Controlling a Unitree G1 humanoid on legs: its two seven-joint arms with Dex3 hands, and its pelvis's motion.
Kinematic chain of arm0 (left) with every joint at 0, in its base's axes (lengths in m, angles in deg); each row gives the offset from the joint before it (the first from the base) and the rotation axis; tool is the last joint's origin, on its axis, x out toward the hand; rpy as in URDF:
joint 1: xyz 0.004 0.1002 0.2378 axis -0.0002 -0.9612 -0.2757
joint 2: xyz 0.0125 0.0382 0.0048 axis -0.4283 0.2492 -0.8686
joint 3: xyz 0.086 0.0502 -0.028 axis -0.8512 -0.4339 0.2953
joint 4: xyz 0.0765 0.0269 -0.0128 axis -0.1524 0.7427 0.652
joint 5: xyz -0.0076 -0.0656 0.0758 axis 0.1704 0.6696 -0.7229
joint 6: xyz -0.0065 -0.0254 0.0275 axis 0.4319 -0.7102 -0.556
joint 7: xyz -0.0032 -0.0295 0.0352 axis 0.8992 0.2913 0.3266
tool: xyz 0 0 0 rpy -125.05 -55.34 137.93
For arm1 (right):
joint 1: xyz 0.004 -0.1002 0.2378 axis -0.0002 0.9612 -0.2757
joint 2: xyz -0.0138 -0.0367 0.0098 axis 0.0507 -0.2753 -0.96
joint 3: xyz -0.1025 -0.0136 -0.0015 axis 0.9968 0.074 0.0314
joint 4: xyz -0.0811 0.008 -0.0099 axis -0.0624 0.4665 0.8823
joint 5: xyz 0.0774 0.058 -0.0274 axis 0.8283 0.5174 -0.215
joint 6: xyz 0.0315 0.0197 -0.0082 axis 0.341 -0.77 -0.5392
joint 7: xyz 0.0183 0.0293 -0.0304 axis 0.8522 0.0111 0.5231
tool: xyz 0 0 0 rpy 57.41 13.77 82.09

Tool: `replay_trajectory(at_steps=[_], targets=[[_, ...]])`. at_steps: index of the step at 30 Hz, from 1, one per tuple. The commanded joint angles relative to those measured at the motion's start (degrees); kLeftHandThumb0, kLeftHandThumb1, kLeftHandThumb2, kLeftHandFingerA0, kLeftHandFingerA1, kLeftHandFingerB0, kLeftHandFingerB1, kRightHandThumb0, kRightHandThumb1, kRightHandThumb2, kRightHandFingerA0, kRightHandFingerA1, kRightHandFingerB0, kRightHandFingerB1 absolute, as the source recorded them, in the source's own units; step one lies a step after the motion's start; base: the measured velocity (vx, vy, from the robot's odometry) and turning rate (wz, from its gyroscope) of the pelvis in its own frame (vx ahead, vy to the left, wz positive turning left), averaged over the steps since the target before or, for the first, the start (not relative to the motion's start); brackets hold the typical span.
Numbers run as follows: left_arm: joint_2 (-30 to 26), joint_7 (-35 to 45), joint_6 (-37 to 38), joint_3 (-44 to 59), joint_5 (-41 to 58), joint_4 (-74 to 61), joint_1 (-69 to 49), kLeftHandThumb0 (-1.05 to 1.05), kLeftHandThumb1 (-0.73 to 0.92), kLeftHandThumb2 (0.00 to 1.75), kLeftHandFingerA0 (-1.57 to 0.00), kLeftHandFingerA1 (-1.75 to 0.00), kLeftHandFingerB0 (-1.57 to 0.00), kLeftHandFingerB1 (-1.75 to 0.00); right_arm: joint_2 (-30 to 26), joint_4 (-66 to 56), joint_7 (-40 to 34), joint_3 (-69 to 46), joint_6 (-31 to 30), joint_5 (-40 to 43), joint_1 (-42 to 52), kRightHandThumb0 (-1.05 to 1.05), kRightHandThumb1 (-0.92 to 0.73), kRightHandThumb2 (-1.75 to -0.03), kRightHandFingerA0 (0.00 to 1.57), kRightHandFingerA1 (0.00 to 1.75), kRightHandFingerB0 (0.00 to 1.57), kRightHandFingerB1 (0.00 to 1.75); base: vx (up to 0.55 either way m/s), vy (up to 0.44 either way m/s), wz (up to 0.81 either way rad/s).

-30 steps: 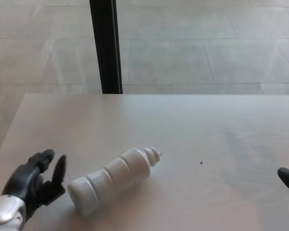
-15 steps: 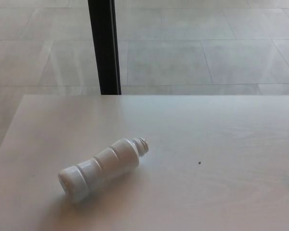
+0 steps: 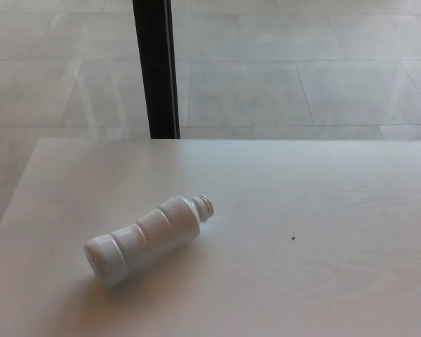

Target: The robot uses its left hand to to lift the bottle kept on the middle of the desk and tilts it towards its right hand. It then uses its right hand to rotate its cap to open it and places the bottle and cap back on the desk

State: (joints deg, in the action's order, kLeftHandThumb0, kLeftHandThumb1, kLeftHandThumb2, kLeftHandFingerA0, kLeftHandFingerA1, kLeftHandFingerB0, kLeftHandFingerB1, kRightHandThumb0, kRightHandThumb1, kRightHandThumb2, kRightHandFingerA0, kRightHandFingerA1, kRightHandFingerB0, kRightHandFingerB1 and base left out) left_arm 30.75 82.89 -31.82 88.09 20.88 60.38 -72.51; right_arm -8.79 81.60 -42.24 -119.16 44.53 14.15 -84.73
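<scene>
One white bottle (image 3: pixel 146 239) lies on its side on the pale tabletop (image 3: pixel 302 203), left of the middle and toward my near edge. Its open threaded neck (image 3: pixel 205 206) points up and to my right, with no cap on it; its flat base faces the near left corner. The ribbed body rests directly on the wood. A small dark speck (image 3: pixel 293 237) sits on the tabletop well apart from the bottle, to its right. Neither of my hands shows in the head view, so I cannot tell whether they are released or clenched. Beyond the far edge, a black post (image 3: pixel 156 67) stands upright on the tiled floor (image 3: pixel 281 70).
</scene>
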Motion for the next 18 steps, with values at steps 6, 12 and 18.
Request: replay_trajectory(at_steps=[6,12,18], targets=[[2.4,-4.2,25.0,6.4,8.5,26.0,-12.3,-0.71,0.74,1.02,-0.05,-0.41,-0.07,-0.27,7.0,31.2,0.2,-28.5,-5.9,35.8,-7.7,-0.74,-0.78,-0.53,0.44,1.70,0.00,0.94,0.00,0.000,0.00],[0.9,-4.4,24.7,4.3,7.9,29.0,-14.8,-0.34,0.57,1.12,-0.01,-0.51,0.00,-0.48,9.7,32.2,2.7,-22.1,-2.2,28.6,-5.5,-0.79,-0.64,-0.68,0.51,1.46,0.02,0.78,0.00,0.000,0.00],[0.2,-2.2,25.0,6.1,12.1,30.9,-15.9,-0.74,0.75,1.05,-0.04,-0.45,0.00,-0.35,8.9,33.8,4.5,-20.9,-2.5,27.5,-4.4,-0.78,-0.76,-0.63,0.50,1.62,0.03,0.83,0.00,0.000,0.00]])
